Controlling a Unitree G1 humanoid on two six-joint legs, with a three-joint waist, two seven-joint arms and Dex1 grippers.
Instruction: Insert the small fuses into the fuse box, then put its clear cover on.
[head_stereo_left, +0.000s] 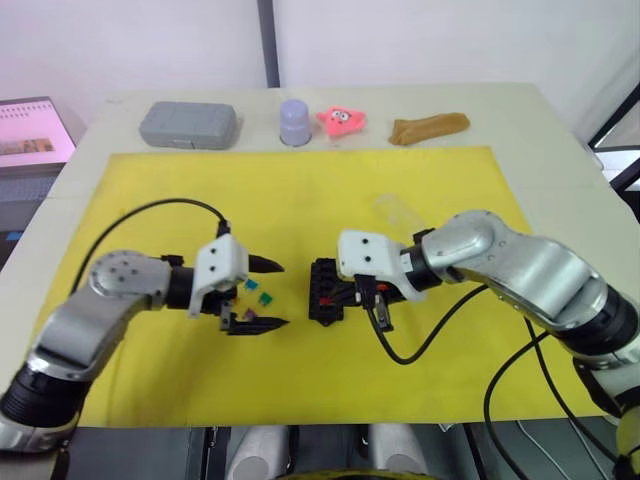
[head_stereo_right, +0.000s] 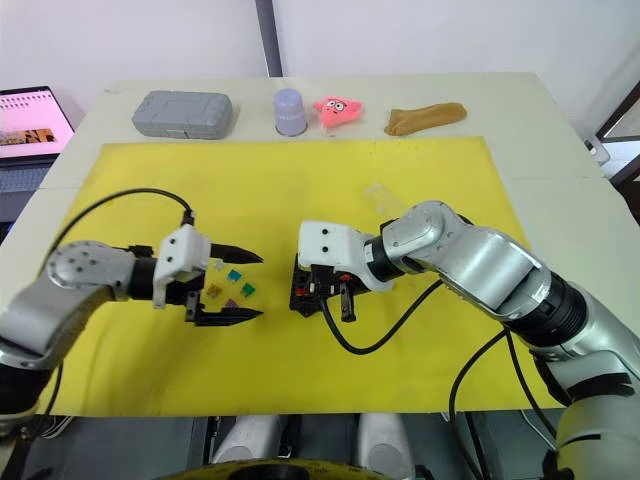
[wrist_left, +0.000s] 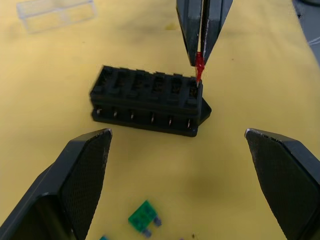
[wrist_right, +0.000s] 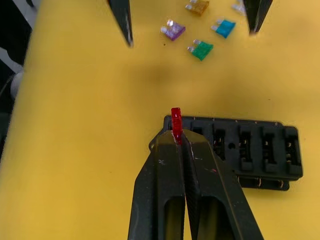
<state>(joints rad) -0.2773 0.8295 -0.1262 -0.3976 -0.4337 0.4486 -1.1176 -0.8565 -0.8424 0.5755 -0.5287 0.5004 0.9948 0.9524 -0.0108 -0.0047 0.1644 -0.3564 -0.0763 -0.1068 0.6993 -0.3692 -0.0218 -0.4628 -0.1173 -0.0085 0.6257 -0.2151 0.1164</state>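
The black fuse box (head_stereo_left: 325, 290) lies on the yellow mat, between my two grippers. My right gripper (wrist_right: 177, 141) is shut on a red fuse (wrist_right: 176, 120) and holds it upright over the box's end slot (wrist_left: 192, 90). The fuse's lower end touches that corner. My left gripper (head_stereo_left: 272, 294) stands open to the left of the box, with nothing between its fingers. Loose fuses lie between those fingers: teal (head_stereo_right: 235, 274), green (head_stereo_right: 247, 289), yellow (head_stereo_right: 213, 290) and purple (head_stereo_right: 230, 303). The clear cover (wrist_left: 55, 14) rests on the mat behind the box.
Along the table's far edge stand a grey case (head_stereo_left: 188, 124), a lilac cup (head_stereo_left: 294, 122), a pink toy (head_stereo_left: 341, 120) and a brown object (head_stereo_left: 428, 127). A laptop (head_stereo_left: 30, 130) sits at the far left. Black cables trail from both wrists over the mat (head_stereo_left: 300, 180).
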